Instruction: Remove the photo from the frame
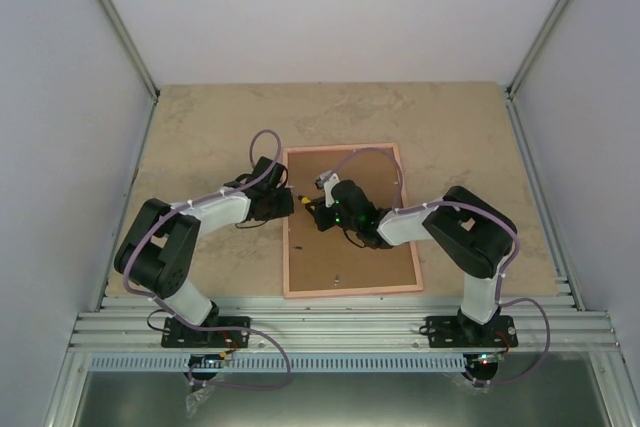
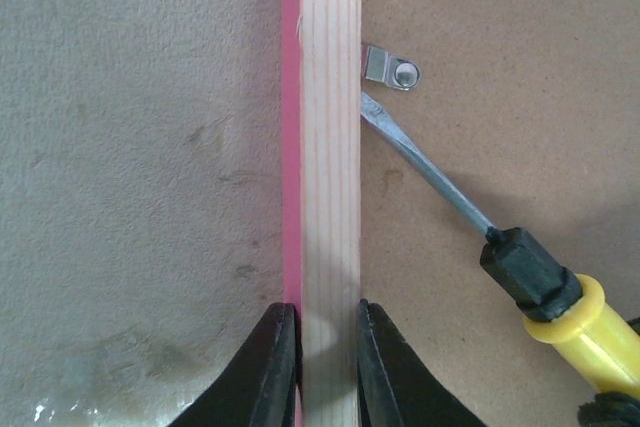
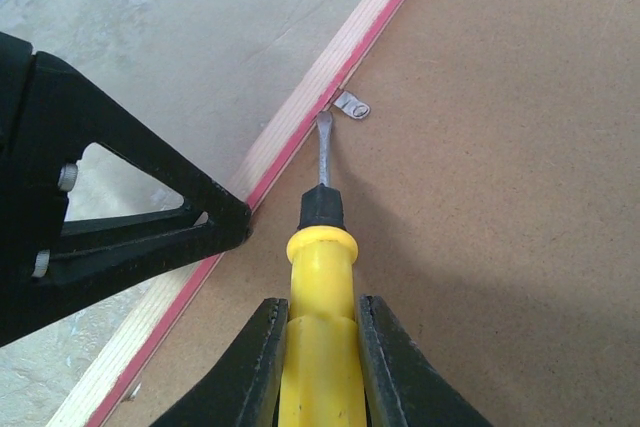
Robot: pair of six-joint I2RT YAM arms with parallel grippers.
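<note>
The frame lies face down on the table, pink edge outside, brown backing board up. The photo is hidden under that board. My left gripper is shut on the frame's left wooden rail, one finger outside and one on the board side. My right gripper is shut on the yellow handle of a screwdriver. Its flat blade points at the rail's inner edge, its tip just below a small metal tab on the board. In the top view both grippers meet at the frame's left side.
The beige stone-patterned table surrounds the frame, with white walls on three sides. A slotted metal rail runs along the near edge at the arm bases. A small hole or hanger mark shows low on the backing board.
</note>
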